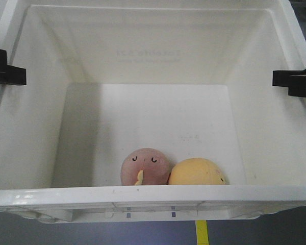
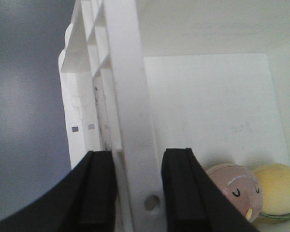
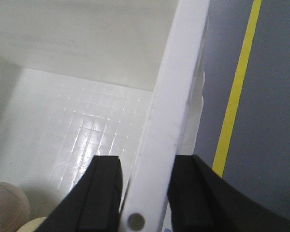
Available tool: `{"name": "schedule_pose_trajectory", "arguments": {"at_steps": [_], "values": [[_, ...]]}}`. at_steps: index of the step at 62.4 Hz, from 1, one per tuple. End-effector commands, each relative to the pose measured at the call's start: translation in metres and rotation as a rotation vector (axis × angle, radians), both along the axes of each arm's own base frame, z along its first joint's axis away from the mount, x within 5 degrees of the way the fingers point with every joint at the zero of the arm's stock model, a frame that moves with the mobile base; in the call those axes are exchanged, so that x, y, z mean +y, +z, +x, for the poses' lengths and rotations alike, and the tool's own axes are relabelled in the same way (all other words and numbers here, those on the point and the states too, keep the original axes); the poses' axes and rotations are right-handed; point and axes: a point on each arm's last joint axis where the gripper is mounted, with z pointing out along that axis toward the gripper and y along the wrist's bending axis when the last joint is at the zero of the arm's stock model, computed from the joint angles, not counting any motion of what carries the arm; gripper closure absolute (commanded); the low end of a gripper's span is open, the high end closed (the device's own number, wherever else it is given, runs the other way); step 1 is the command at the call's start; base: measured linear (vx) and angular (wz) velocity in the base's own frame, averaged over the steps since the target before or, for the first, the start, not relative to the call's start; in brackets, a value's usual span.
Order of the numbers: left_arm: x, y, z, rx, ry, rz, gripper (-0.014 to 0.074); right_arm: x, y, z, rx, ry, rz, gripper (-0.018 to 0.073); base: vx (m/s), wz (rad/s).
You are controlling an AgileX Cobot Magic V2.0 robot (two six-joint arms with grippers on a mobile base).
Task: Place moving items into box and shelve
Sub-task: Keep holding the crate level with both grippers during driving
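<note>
The white box (image 1: 153,196) fills the front view, its print showing faintly through the far wall. Two moving items lie on its floor against the near wall: a dusty pink plush ball (image 1: 145,166) with a closed-eye face, and a yellow-orange ball (image 1: 198,172) touching its right side. My left gripper (image 1: 7,71) is clamped over the left rim. In the left wrist view its black fingers (image 2: 99,193) straddle the ribbed rim (image 2: 130,96), with both balls (image 2: 237,191) just inside. My right gripper (image 3: 145,193) is shut on the right rim (image 3: 179,87) in the same way.
Grey floor lies under and around the box. A yellow tape line (image 1: 201,232) runs along the floor, and in the right wrist view the yellow tape line (image 3: 237,92) is just outside the right wall.
</note>
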Motion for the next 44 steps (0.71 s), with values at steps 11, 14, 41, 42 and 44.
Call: {"name": "schedule_pose_trajectory", "arguments": {"at_steps": [11,14,41,42,44], "values": [[-0.0007,0.0306,-0.0021,-0.201,0.005,-0.104,0.06,-0.0007,0.028,-0.0008,-0.189,-0.02,0.05,0.0565,0.55,-0.04],[-0.0007,0.0306,-0.0021,-0.201,0.005,-0.104,0.06,-0.0007,0.028,-0.0008,-0.189,-0.02,0.05,0.0565,0.55,-0.04],[-0.0007,0.0306,-0.0021,-0.201,0.005,-0.104,0.06,-0.0007,0.028,-0.0008,-0.189,-0.02,0.05,0.0565,0.55,-0.06],[-0.0007,0.0306,-0.0021,-0.201,0.005,-0.104,0.06,-0.0007,0.028,-0.0008,-0.189,-0.02,0.05,0.0565,0.55,-0.07],[-0.0007,0.0306,-0.0021,-0.201,0.005,-0.104,0.06,-0.0007,0.028,-0.0008,-0.189,-0.02,0.05,0.0565,0.55,-0.07]]}}
